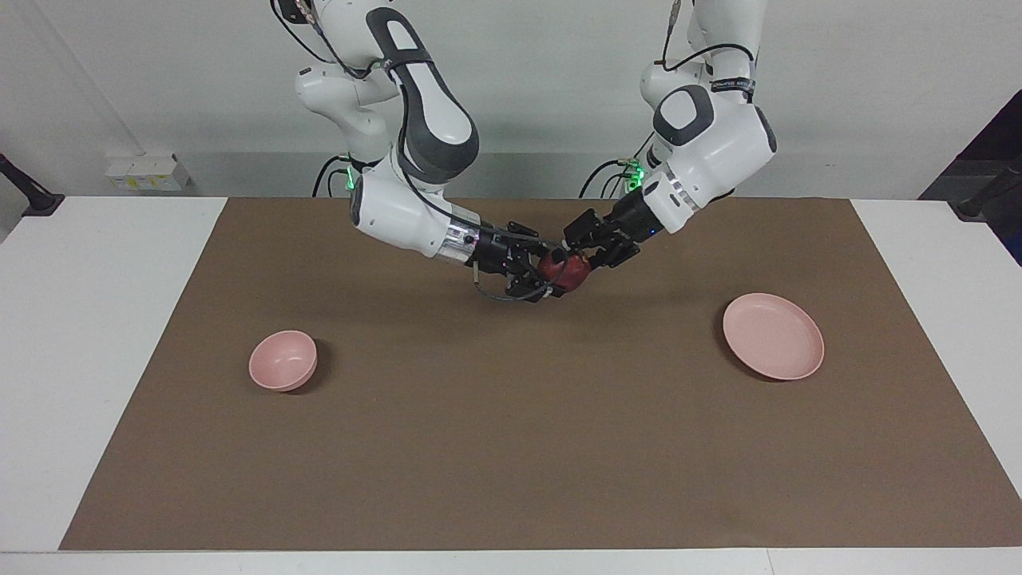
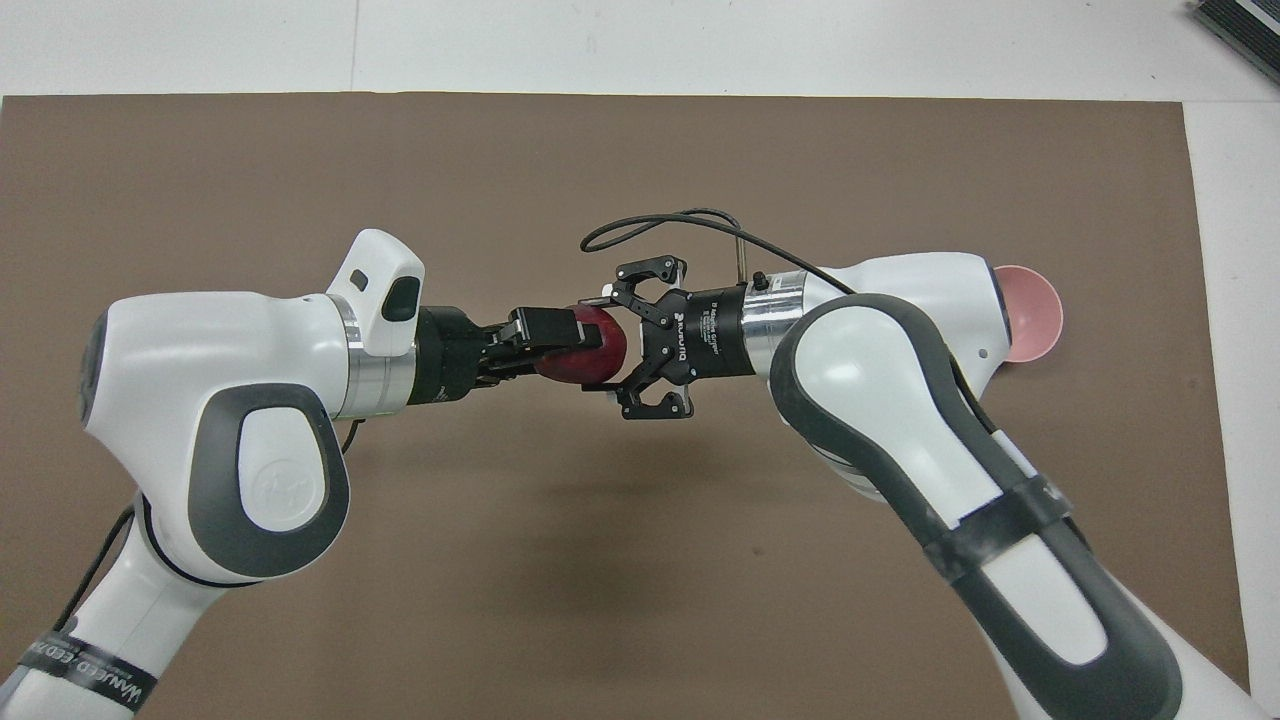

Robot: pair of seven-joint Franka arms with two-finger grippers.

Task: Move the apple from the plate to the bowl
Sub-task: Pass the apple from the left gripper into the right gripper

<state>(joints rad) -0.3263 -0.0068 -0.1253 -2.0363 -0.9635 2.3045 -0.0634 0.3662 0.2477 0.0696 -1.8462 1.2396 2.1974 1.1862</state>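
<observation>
Free room: brown mat (image 1: 511,447) on the bench, open across the lower half of the facing view.
Obstacles: bowl (image 1: 283,360) at lower left; plate (image 1: 773,335) at right, nothing on it; well apart.
Upper centre, above the mat: left gripper (image 1: 589,254) and right gripper (image 1: 536,275) meet around the apple (image 1: 568,271), blocking passage there.

The apple (image 1: 568,270) hangs over the mat's (image 1: 511,447) middle, between bowl (image 1: 283,360) and plate (image 1: 773,335) at opposite ends.
</observation>
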